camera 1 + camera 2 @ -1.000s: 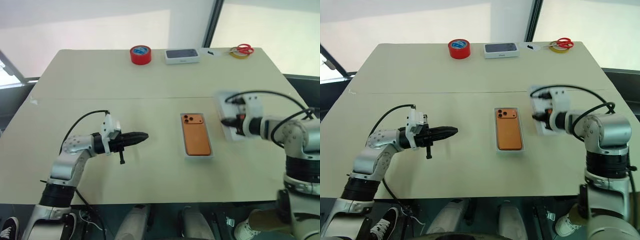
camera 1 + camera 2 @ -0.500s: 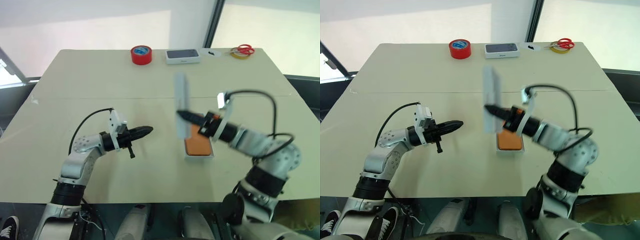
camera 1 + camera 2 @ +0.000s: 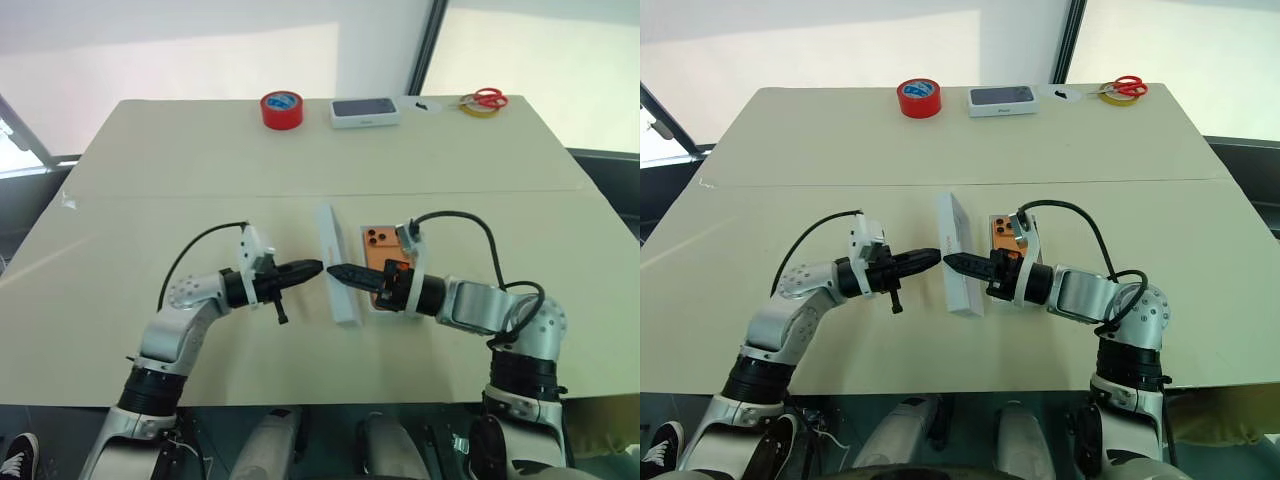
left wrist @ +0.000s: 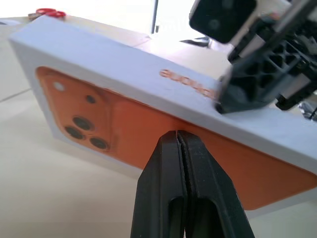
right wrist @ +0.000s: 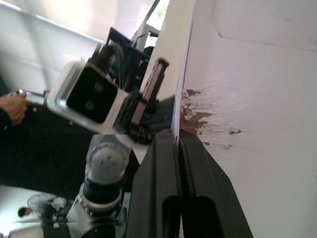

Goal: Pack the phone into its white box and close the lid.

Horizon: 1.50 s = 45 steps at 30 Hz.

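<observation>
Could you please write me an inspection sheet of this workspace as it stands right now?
Surface: beige table, a seam across its middle.
Job's things: the phone lies camera side up in the white box; the lid is held on edge just left of the box, not yet on it.
Clutter: red tape roll, closed white box with dark top, red-handled scissors at the far edge.
Grippers: right gripper shut on the lid's wall; left gripper shut, tip at the lid's printed face.
Cables: black cable looping over the right forearm, another over the left.
Surroundings: pale windows behind, dark frame post.
</observation>
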Tool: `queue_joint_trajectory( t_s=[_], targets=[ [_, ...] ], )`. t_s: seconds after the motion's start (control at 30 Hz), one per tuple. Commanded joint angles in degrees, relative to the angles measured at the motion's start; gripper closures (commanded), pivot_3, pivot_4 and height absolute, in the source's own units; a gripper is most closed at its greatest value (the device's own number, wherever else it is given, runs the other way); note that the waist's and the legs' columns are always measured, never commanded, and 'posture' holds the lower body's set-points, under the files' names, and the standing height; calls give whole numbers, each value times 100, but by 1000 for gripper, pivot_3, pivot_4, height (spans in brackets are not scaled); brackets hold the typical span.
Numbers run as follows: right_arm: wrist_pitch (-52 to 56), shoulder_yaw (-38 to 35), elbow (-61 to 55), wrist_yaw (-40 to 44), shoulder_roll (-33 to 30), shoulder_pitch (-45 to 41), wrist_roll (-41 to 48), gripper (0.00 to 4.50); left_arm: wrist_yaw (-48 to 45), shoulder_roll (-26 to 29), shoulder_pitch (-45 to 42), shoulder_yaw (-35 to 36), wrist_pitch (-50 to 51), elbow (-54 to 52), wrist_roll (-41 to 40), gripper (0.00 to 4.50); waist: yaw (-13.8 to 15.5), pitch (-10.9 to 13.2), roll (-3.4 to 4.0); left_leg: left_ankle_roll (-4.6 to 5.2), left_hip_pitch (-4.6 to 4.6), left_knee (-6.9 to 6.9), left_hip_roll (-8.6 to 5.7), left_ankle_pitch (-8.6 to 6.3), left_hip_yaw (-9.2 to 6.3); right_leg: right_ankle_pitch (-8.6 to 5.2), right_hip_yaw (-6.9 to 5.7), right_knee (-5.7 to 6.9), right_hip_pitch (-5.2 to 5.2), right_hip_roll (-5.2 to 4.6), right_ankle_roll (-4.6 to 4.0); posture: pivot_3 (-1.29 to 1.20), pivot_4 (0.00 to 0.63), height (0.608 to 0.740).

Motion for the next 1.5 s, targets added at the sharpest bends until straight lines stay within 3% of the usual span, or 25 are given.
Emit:
queue_joint_trajectory(
  t_s=[0.03,0.27,0.37,0.47,0.6,0.83,1.0,1.1,1.23,1.5],
  targets=[
    [-384,222,139,-246,-251,-50,342,4500,10,-116,28,-201,-210,-80,114,4448,7,0,-1,0,0,0,0,0,-1,0,-1,-2,1,0,0,0,150,736],
    [-836,527,40,-149,-737,111,117,4500,33,-482,-158,-459,-517,488,388,4448,24,-4,0,3,2,4,0,1,-1,0,-2,-3,7,0,0,0,150,736],
    [-1004,545,151,-133,-816,152,449,4500,43,-623,-259,-515,-601,630,467,4448,24,-5,0,3,1,7,0,1,-2,0,-4,-3,9,0,0,0,150,736],
    [-1034,584,81,-1,-1052,215,380,3574,81,-827,-434,-546,-613,849,508,4500,35,-5,-1,4,0,9,-1,1,-2,0,-5,-4,9,-1,0,0,150,736],
    [-1048,513,32,598,-1717,209,-281,1617,107,-1076,-609,-609,-653,1084,572,4500,29,-5,-1,6,-3,13,-2,1,-2,0,-7,-8,11,-2,1,0,150,736],
    [-1193,172,-217,1830,-2967,529,-1225,1617,281,-1692,-1115,-642,-805,1819,690,4500,38,-4,-5,13,-4,24,-1,-2,-4,-1,-19,-17,27,-3,3,0,150,736],
    [-2000,314,-692,2781,-3368,770,-2580,1617,109,-1529,-1026,-683,-826,1787,795,4500,-22,-3,-4,15,-6,23,2,-3,-3,-1,-18,-15,43,-1,5,0,150,736],
    [-2472,469,-896,2993,-3238,854,-3254,2529,13,-1299,-913,-620,-740,1613,770,4500,-8,-4,-3,14,-4,22,8,-2,-4,-1,-19,-13,44,4,5,0,150,736],
    [-3561,1153,-1157,3417,-3423,1051,-4891,4461,-94,-926,-753,-524,-534,1196,651,4500,30,-3,-4,13,-6,24,5,-3,-7,-2,-19,-17,21,2,5,0,150,736],
    [-4616,1595,-1171,4238,-3423,1225,-6340,4461,-598,220,-203,-725,199,337,682,4500,16,-3,-2,10,-1,20,2,-4,-7,-2,-16,-16,21,1,4,0,150,736]
  ],
)
